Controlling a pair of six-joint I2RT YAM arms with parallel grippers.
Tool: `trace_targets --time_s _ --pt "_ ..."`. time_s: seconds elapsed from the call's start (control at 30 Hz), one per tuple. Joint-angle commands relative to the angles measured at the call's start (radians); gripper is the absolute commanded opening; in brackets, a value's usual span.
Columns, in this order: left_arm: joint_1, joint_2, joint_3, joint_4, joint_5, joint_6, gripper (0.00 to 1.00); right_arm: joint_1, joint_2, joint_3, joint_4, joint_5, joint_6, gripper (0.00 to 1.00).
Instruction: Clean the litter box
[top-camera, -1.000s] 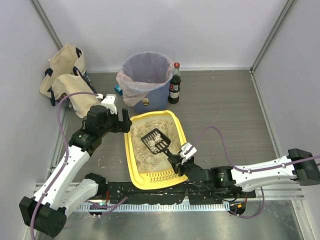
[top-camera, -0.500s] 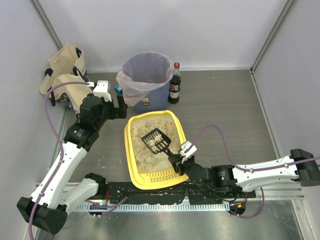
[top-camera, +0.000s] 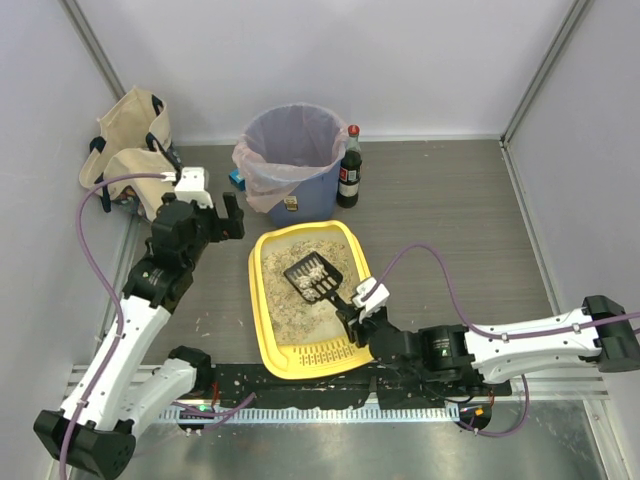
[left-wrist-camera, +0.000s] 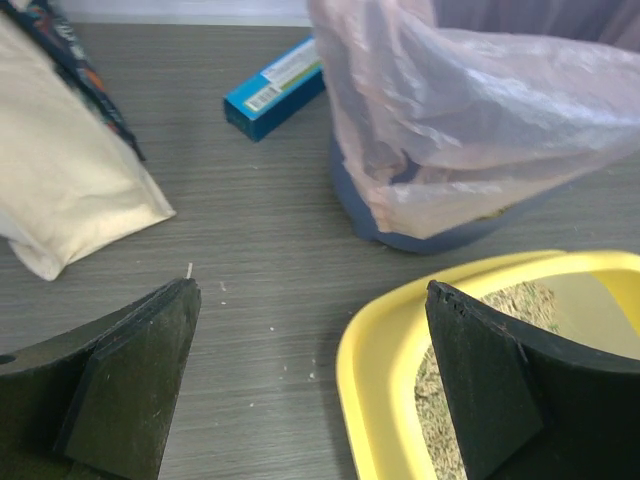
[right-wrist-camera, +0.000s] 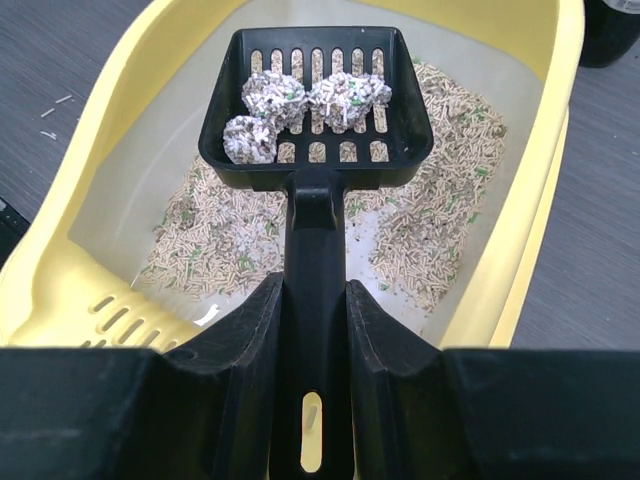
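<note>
The litter box (top-camera: 256, 310) lies at 4 o'clock from the wide-open left tool (top-camera: 232, 215) and at 10 o'clock from the right tool (top-camera: 352, 318). The right tool clamps the handle of a black scoop (top-camera: 312, 277). The scoop holds three clumps (right-wrist-camera: 305, 105) above the box's pellets (right-wrist-camera: 420, 235).

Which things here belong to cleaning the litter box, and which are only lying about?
For the job: litter box; black scoop with three clumps, in the right gripper; blue lined bin, probably for the waste.
Lying about: dark bottle; cloth bag; small blue carton.
</note>
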Motion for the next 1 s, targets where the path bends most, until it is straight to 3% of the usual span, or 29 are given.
trace_targets --time_s 0.0,0.13,0.43,0.63,0.73,0.97 --pt "0.075 -0.001 0.019 0.043 -0.051 -0.046 1.0 0.002 -0.056 0.104 -0.095 0.049 -0.006 0.01" --pt "0.159 0.01 0.021 0.036 0.035 -0.105 1.0 0.002 -0.07 0.185 -0.205 0.083 -0.006 0.01" --pt "0.161 0.017 0.01 0.045 0.074 -0.116 1.0 -0.07 -0.062 0.419 -0.212 0.025 -0.081 0.01" --pt "0.161 0.016 0.009 0.042 0.072 -0.116 1.0 -0.299 0.005 0.551 -0.258 -0.21 -0.13 0.01" --pt "0.162 0.01 0.009 0.033 0.049 -0.11 1.0 -0.36 0.082 0.668 -0.32 -0.236 -0.205 0.01" --pt "0.161 -0.007 0.0 0.032 0.046 -0.104 1.0 -0.474 0.165 0.794 -0.289 -0.299 -0.319 0.01"
